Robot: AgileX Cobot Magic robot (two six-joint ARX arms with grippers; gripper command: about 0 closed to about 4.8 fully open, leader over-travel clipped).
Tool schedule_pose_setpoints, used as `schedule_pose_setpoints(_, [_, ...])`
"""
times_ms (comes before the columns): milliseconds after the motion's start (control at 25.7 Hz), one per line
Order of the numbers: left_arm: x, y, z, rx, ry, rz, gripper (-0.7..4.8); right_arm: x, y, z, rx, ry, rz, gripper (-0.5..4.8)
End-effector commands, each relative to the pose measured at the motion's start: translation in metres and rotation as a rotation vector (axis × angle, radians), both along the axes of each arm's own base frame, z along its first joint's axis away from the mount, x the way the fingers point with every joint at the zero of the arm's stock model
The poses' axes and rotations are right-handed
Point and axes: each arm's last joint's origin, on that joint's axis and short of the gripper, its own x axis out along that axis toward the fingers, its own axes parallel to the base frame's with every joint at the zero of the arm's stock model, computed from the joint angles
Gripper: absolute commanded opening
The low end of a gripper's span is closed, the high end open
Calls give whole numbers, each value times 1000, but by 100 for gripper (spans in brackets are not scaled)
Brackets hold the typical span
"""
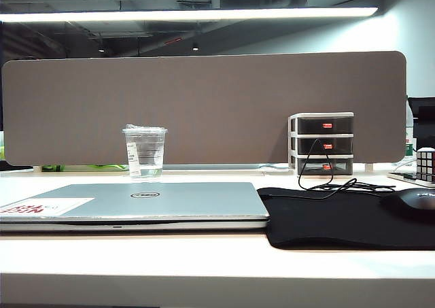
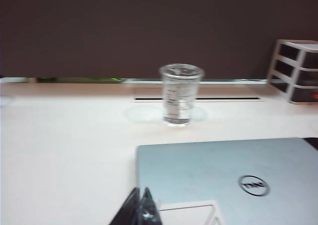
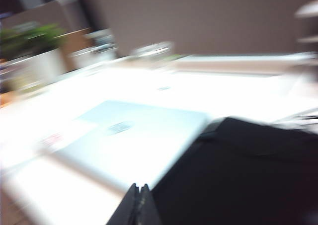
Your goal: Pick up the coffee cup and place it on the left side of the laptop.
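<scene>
The coffee cup (image 1: 144,151), clear plastic with a lid and a white label strip, stands upright on the white desk behind the closed silver laptop (image 1: 136,204). In the left wrist view the coffee cup (image 2: 180,93) stands beyond the laptop (image 2: 228,178). My left gripper (image 2: 141,191) is shut and empty over the laptop's near corner, well short of the cup. My right gripper (image 3: 138,187) is shut and empty in front of the near edge of the laptop (image 3: 134,140) and the black mouse pad (image 3: 243,175); this view is blurred. Neither gripper shows in the exterior view.
A black mouse pad (image 1: 333,216) with a black mouse (image 1: 413,200) lies right of the laptop. A small grey drawer unit (image 1: 321,143), a black cable (image 1: 326,184) and a Rubik's cube (image 1: 425,164) stand at the back right. A brown partition (image 1: 204,107) closes the desk's far side.
</scene>
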Motion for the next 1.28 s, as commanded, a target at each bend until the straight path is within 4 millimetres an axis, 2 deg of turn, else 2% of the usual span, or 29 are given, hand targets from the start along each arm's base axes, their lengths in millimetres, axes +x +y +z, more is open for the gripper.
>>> schedule_pose_setpoints(39, [-1, -3, 1, 8, -6, -122, -1, -3, 3, -2, 3, 14, 148, -1])
schedule_pose_setpoints(194, [-2, -6, 1, -13, -1, -207, -1, -3, 3, -2, 1, 13, 150, -1])
schedule_pose_setpoints(389, [-2, -6, 1, -183, 43, -217, -2, -3, 3, -2, 1, 13, 150, -1])
schedule_pose_setpoints(467, [-2, -6, 1, -314, 79, -225, -2, -3, 3, -2, 1, 13, 150, -1])
schedule_pose_setpoints(700, [-2, -6, 4, -305, 48, -234, 1, -3, 3, -2, 1, 14, 150, -1])
schedule_pose_setpoints(739, [-2, -6, 6, -299, 26, -235, 31, -3, 3, -2, 1, 14, 150, -1])
schedule_pose_setpoints(856, [-3, -5, 12, -291, -30, -209, 175, -3, 3, -2, 1, 14, 150, -1])
schedule_pose_setpoints(895, [-4, -5, 16, -293, -38, -192, 192, -3, 3, -2, 1, 15, 150, -1])
schedule_pose_setpoints(1011, [-7, -5, 28, -237, -53, -183, 192, -3, 3, -2, 1, 15, 150, -1])
schedule_pose_setpoints(1284, [-9, -3, 57, -230, -77, -135, 192, -3, 3, -2, 1, 14, 150, -1])
